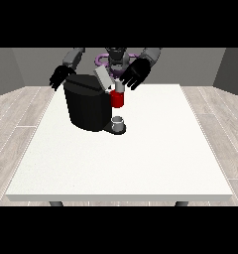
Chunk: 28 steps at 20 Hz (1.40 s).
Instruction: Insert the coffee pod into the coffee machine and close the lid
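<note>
Start with the hand at the view's right (136, 74): its black fingers hold the grey coffee pod at their tips, poised just above the brew head at about twelve o'clock on the table. To the left of it, toward nine o'clock of that hand, you see the grey flat lid (103, 77) tilted up and open, and beside it the red cylindrical pod holder (118, 99) of the squat black coffee machine (86, 104). A pale shape shows at the top of the red part; I judge this to be the coffee pod (119, 86), held by the hand at the opening, though you cannot tell how deep it is seated, if at all. Beneath, a small grey cup (118, 121) stands on the machine's base. The hand at the view's left (60, 77) hovers at the machine's ten o'clock corner, fingers drooping apart, holding nothing. Everything stands on the large white table (141, 163). By my reading, insertion looks nearly done; you have the pod left to lower in and the lid to close.
</note>
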Available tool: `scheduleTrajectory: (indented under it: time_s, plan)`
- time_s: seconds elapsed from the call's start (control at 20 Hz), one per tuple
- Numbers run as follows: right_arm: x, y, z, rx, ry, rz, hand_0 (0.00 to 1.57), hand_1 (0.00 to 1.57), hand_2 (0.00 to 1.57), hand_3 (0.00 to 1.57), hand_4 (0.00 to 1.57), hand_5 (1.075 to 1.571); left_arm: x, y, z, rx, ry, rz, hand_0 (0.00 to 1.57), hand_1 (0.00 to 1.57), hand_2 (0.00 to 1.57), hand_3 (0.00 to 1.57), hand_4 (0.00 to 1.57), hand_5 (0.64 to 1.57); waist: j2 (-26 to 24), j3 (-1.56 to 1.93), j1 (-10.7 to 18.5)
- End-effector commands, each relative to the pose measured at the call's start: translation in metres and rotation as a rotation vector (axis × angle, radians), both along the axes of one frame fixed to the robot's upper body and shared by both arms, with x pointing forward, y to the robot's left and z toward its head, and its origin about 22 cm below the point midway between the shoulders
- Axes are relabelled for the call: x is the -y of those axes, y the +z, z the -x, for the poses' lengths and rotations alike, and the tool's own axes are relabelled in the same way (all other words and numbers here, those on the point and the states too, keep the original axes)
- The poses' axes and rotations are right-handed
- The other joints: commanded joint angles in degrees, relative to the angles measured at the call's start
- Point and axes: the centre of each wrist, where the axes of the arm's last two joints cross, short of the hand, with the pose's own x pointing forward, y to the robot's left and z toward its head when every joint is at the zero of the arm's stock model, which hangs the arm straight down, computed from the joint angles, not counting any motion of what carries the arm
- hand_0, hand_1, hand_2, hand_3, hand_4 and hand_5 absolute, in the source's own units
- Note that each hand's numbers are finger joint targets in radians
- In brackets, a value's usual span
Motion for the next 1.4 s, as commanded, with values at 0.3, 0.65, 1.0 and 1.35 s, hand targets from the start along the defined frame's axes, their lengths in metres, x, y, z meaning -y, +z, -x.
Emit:
scheduleTrajectory:
  time_s: [0.3, 0.65, 1.0, 1.35]
  plan:
    - [-0.004, 0.005, -0.004, 0.029, -0.012, -0.025, 0.00, 0.00, 0.00, 0.00, 0.51, 1.571, 0.022, -0.012, -0.002, 0.012, -0.034, -0.012, 1.18, 1.18, 1.25, 1.18, 0.49, 1.571, 1.27, 0.00, 0.47]
    - [-0.010, 0.005, -0.002, 0.018, -0.013, -0.018, 0.00, 0.00, 0.00, 0.00, 0.46, 1.571, 0.022, -0.004, -0.004, 0.011, -0.006, -0.014, 1.19, 1.19, 1.27, 1.20, 0.51, 1.571, 1.31, 0.00, -0.18]
    - [0.002, 0.000, -0.001, 0.041, -0.015, -0.016, 0.00, 0.00, 0.00, 0.00, 0.44, 1.571, 0.012, -0.011, -0.003, -0.008, -0.020, -0.044, 1.24, 1.24, 1.28, 1.20, 0.49, 1.571, 2.60, 0.00, -0.14]
    - [0.007, 0.006, -0.007, 0.028, -0.035, -0.018, 0.00, 0.00, 0.00, 0.00, 0.42, 1.571, 0.013, 0.007, -0.004, -0.035, -0.046, -0.025, 1.21, 1.21, 1.24, 1.12, 0.46, 1.571, 2.38, 0.00, 0.20]
